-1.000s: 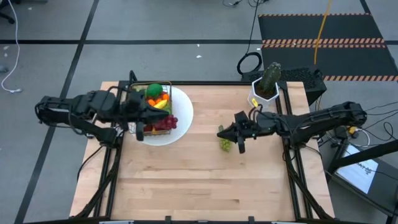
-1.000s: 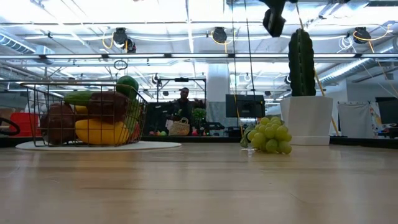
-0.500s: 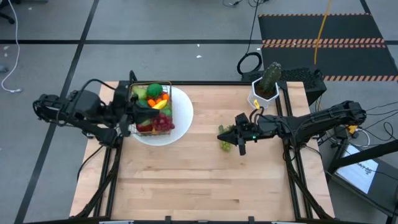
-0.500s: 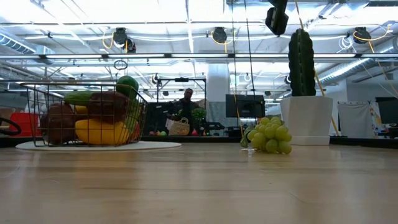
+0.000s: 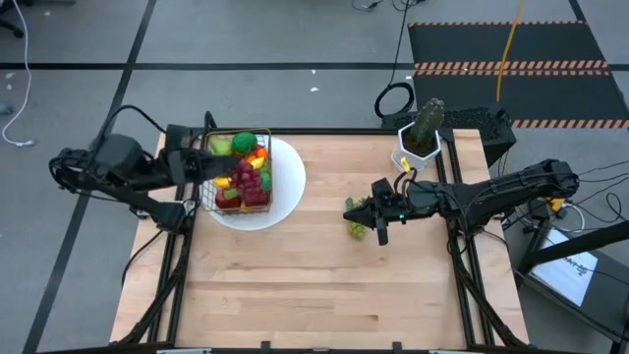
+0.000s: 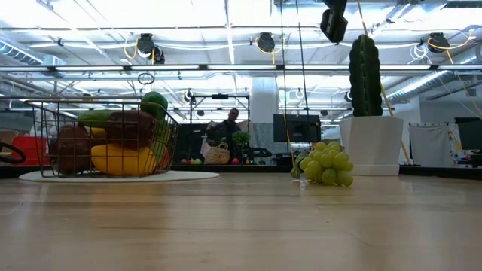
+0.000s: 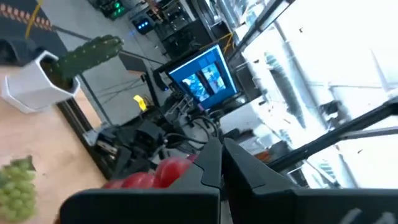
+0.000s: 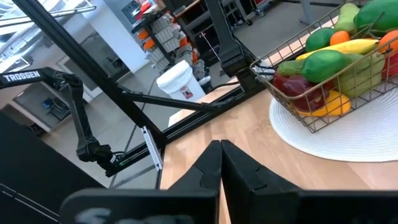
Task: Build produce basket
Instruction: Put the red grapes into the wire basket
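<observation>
On the plate (image 5: 287, 187) sits the full basket (image 5: 236, 172); left gripper (image 5: 201, 165) high above it, pressed together. Right gripper (image 5: 362, 213), also closed, hovers well above green grapes (image 5: 355, 228).

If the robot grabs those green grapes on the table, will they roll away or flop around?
The green grapes probably won't roll far: the bunch is lumpy and sits flat on the table. Pinched by one grape, the rest might dangle or swing, if the bunch is jointed. They look smooth and round, so shut fingers could slip off; the right gripper hangs well above them.
</observation>
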Motion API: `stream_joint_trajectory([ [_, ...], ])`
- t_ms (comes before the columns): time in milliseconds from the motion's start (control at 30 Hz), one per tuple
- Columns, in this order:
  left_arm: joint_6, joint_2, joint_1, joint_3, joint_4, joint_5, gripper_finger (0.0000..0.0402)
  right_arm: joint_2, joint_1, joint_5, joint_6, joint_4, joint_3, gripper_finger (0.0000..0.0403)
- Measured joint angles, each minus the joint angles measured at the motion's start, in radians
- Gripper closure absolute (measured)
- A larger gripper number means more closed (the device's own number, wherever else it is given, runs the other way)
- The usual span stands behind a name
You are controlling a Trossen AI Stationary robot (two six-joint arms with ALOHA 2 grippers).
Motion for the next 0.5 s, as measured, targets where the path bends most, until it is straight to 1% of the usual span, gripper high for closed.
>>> stream_joint_trajectory([
  [333,-0.077,-0.042,0.0,0.0,-0.005,0.011,0.04,0.0,-0.002,0.0,-0.022,-0.001,0.0,0.0403],
  [433,-0.124,-0.063,0.0,0.0,-0.026,0.014,0.04,0.0,-0.003,0.0,-0.027,-0.001,0.0,0.0403],
  [500,-0.148,-0.072,0.0,0.0,-0.034,0.033,0.04,0.0,-0.002,0.003,-0.029,-0.001,0.0,0.0403],
])
